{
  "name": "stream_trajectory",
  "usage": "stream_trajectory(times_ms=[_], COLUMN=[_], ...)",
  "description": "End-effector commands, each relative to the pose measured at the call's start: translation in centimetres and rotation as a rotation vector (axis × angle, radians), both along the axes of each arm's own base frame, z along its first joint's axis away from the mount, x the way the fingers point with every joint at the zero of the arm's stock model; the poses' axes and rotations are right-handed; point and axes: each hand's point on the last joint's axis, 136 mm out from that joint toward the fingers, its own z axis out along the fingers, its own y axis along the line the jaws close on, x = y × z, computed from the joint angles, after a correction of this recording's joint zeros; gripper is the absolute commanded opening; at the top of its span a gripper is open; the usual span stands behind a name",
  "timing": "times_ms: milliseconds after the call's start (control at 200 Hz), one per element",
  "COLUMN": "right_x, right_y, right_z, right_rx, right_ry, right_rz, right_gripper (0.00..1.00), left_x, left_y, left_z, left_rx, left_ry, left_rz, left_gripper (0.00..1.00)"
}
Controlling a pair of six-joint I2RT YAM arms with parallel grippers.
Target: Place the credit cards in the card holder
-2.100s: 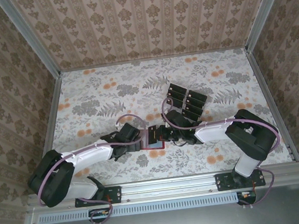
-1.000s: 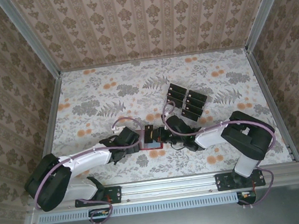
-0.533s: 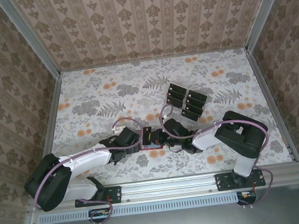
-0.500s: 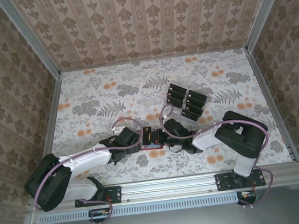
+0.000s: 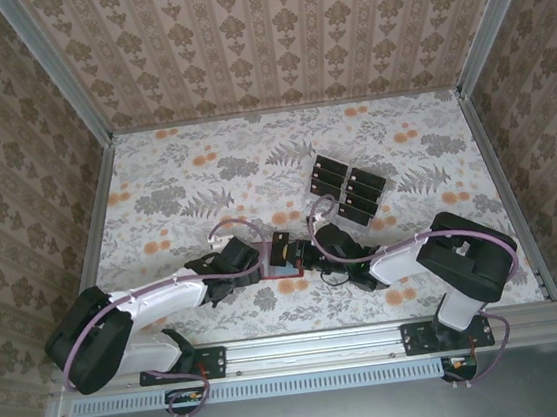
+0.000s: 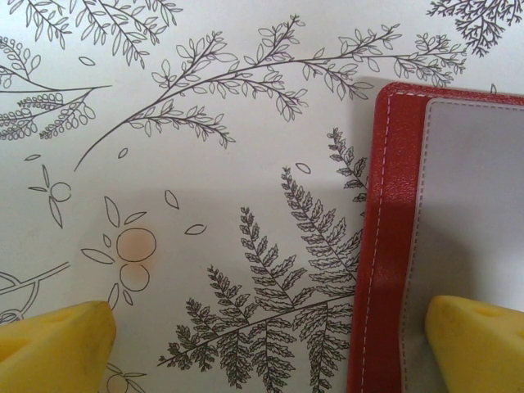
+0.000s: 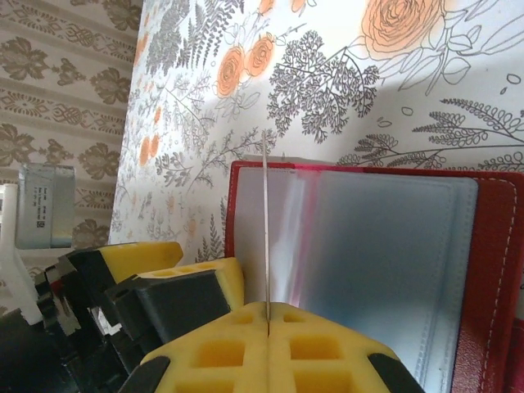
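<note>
Starting at the left, we see the left gripper (image 6: 268, 348) with its jaws spread wide, low over the floral table (image 5: 177, 200). It straddles the near edge of the card holder (image 6: 458, 205). One of its yellow fingers (image 6: 479, 344) sits over the grey inner lining and the other over bare cloth just beside the red border. We read this as a hold-down: the arm seems to be there to pin the open flap flat so the holder cannot slide or fold shut. We cannot tell whether the finger actually presses on the lining. The card holder (image 5: 284, 258) lies open between the two arms, near the front middle of the table. Moving right, the right gripper (image 7: 268, 323) is pinched tight on a single card (image 7: 265, 221). That card appears edge-on as a thin line standing over the clear pocket (image 7: 385, 246) inside the holder. Held by one end like this, its free end can lead into the slot. We judge it is being lined up with the pocket mouth, and whether it has entered is hidden. Further right and back, the other credit cards (image 5: 349, 188) lie in a neat cluster, well apart from the holder.
</note>
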Motion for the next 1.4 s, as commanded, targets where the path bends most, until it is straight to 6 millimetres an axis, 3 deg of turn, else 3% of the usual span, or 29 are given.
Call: stream_trajectory(times_ms=[0,760,1395], right_x=[0.1,-0.4,-0.8], right_y=[-0.4,1.0,1.1], right_z=[-0.1,-2.1,-1.9], right_rx=[-0.013,0.013,0.067], right_ry=[-0.005,0.045,0.063], right_rz=[-0.023,-0.009,-0.024], right_gripper=[0.0,0.0,0.0], left_x=[-1.6,-1.6,-1.7], left_y=[1.6,1.7,1.9], left_z=[-1.4,-1.4,-1.5], left_rx=[0.061,0.064,0.062], left_ry=[0.055,0.054,0.051], left_rz=[0.004,0.005,0.008], left_gripper=[1.0,1.0,1.0])
